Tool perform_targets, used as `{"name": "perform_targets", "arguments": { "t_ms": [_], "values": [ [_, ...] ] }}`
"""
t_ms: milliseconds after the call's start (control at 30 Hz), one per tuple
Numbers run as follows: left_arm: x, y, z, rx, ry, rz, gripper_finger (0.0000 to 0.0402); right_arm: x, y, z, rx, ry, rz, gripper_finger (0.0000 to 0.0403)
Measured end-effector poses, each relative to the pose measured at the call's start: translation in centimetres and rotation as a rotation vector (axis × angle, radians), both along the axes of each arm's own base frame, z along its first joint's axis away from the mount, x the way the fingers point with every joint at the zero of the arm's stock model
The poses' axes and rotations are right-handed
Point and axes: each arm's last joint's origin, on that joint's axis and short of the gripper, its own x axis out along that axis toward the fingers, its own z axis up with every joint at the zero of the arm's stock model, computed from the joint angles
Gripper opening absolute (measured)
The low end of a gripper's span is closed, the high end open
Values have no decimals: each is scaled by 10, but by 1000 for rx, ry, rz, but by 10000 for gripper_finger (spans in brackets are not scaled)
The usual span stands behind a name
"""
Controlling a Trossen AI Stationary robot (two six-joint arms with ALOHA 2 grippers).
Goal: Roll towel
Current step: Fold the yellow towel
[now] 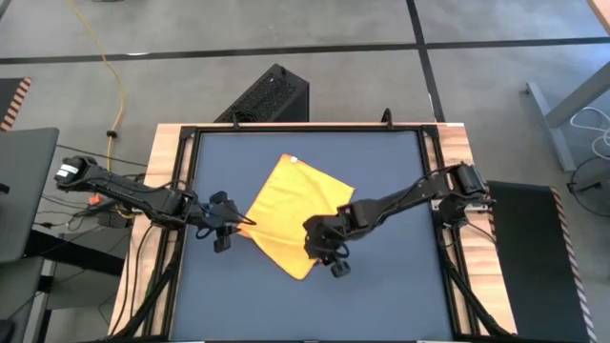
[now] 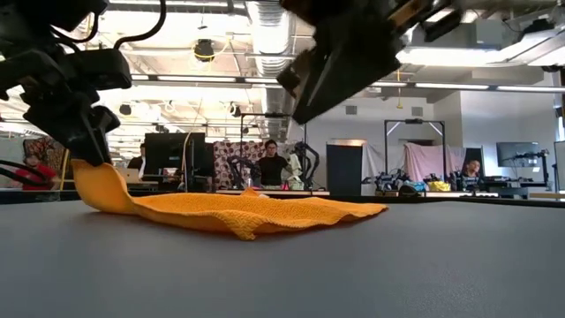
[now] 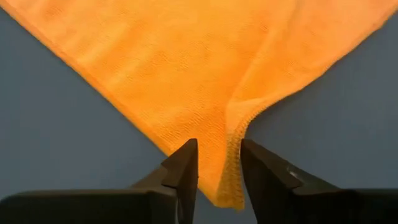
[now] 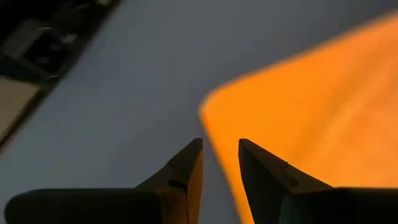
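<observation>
The yellow-orange towel (image 1: 295, 214) lies spread as a flat square on the dark table, turned like a diamond; it also shows in the low view (image 2: 265, 212). My left gripper (image 1: 236, 227) is at the towel's left corner and open around it (image 3: 219, 168). My right gripper (image 1: 317, 248) hangs over the towel's near corner, well above the cloth in the low view (image 2: 305, 106). Its fingers stand a little apart and hold nothing (image 4: 221, 155). The towel's near corner (image 4: 214, 109) shows below them. My left gripper has the towel's left corner (image 3: 229, 177) between its two parted fingers, at the hemmed edge. The fingers come from the table's left, slanting down. The corner (image 2: 93, 172) is lifted a little off the table, and the rest of the towel lies flat on it.
Black frame rails (image 1: 186, 191) and wooden strips run along the table's left and right sides. A black box (image 1: 267, 95) stands beyond the far edge. Bare table (image 1: 381, 295) lies near and right of the towel. People sit in the room behind (image 2: 269, 163).
</observation>
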Motion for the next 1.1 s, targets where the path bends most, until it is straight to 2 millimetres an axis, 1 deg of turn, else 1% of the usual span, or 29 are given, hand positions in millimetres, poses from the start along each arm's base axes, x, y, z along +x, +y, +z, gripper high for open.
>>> {"name": "perform_targets", "arguments": {
  "t_ms": [100, 200, 267, 300, 367, 433, 533, 567, 633, 767, 833, 967, 1100],
  "values": [
    [1, 3, 0, 21, 2, -7, 120, 1, 9, 2, -4, -39, 7, 128],
    [1, 6, 0, 41, 2, -16, 119, 9, 14, -8, 39, -47, -27, 128],
    [2, 8, 0, 41, 5, -39, 116, 16, 21, -23, 87, -33, -38, 128],
    [2, 9, 0, 41, 10, -53, 114, 21, 26, -27, 111, -59, -40, 128],
    [2, 10, -1, 34, 25, -79, 108, 23, 32, -34, 125, -65, -39, 128],
    [1, 10, -3, 24, 44, -109, 101, 28, 37, -33, 139, -95, -49, 128],
    [1, 11, -5, 13, 68, -157, 91, 27, 43, -33, 117, -107, -92, 128],
    [1, 11, -5, 13, 75, -172, 87, 28, 44, -36, 98, -109, -105, 128],
    [2, 11, -6, 18, 75, -194, 81, 28, 50, -45, 81, -96, -105, 128],
    [4, 11, -7, 20, 82, -199, 67, 31, 60, -77, 99, -33, -123, 128],
    [4, 11, -9, 14, 94, -204, 60, 32, 63, -85, 107, -2, -152, 128],
    [5, 11, -9, 8, 93, -222, 45, 32, 65, -86, 91, -5, -275, 128],
    [5, 11, -9, -4, 92, -214, 24, 29, 71, -78, 79, -27, -279, 128]
  ]
}}
